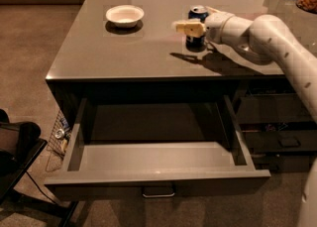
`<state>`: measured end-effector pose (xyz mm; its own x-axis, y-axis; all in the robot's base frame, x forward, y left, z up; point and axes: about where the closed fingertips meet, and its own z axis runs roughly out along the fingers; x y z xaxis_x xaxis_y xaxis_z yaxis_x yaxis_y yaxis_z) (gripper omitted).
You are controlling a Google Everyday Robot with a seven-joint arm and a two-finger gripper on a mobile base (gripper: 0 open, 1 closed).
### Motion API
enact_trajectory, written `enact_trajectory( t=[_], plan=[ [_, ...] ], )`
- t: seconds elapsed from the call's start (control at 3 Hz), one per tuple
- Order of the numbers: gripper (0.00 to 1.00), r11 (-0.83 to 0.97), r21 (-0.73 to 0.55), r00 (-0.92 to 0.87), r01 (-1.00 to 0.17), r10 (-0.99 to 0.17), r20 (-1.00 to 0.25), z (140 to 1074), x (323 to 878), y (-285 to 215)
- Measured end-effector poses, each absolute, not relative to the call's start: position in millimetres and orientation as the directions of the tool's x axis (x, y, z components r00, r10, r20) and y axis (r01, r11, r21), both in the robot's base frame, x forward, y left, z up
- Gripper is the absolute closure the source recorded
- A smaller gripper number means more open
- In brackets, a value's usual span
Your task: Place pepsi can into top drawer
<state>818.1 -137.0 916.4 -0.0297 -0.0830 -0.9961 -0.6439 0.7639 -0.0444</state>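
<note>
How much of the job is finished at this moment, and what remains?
Done: the top drawer is pulled open, nothing in it. In hand: the gripper is at the pepsi can, which stands on the counter. Left: lift the can, lower it into the drawer.

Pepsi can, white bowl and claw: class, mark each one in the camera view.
pepsi can point(198, 12), camera view, its upper wall.
white bowl point(124, 16), camera view, its inner surface.
claw point(190, 23), camera view, its tip, at the can.
</note>
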Motion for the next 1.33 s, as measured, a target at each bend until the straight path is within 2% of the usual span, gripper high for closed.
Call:
enact_trajectory(
  t=[1.0,1.33],
  plan=[
    [0.84,0.751,-0.036,-0.028,-0.659,-0.072,-0.997,918.9,818.1,-125.2],
    [1.0,0.707,-0.083,0.008,-0.702,-0.109,-0.994,937.8,782.0,-113.9]
  ],
)
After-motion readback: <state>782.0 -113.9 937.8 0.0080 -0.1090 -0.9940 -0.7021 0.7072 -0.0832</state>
